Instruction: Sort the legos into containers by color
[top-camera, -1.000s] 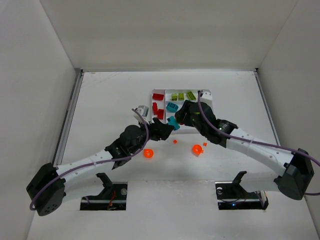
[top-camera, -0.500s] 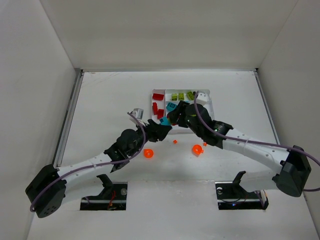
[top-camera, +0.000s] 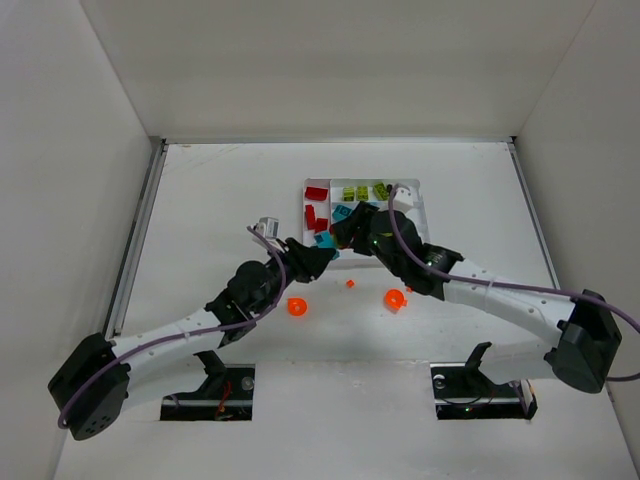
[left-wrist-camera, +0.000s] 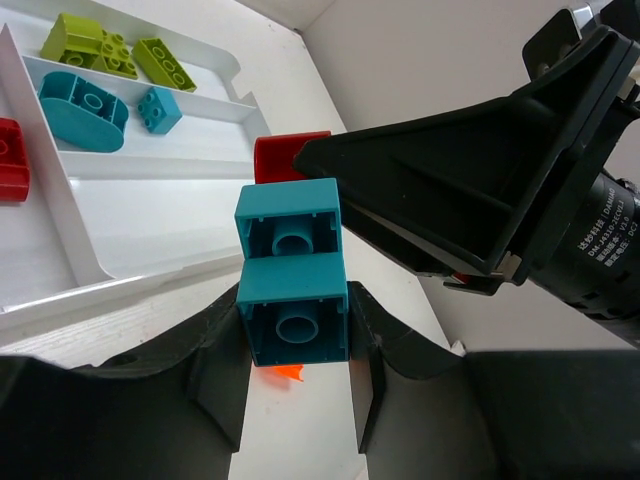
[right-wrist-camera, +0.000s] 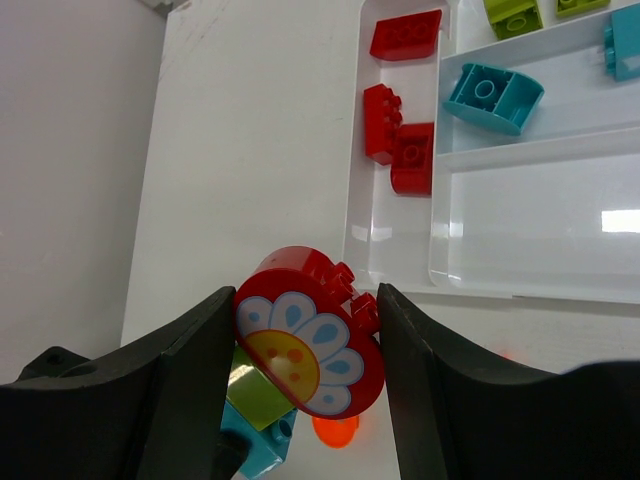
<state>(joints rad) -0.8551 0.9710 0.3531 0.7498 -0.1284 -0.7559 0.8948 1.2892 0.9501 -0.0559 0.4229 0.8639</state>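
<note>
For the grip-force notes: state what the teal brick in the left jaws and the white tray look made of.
Teal brick: apparently hard moulded plastic, smooth, soft sheen; crisp hollow tubes underneath. White tray: probably thin moulded plastic, glossy; its floor shows glare, its walls are thin.

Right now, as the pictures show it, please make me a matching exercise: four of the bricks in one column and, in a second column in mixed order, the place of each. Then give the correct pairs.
Things
1. teal double brick
2. red flower disc
3. yellow-green bricks
4. orange rounded piece

Places
A. on the bare table, outside the tray
B. held in the left pincer
C. in a long tray slot
D. held in the right pincer

Pairs: 1-B, 2-D, 3-C, 4-A
</note>
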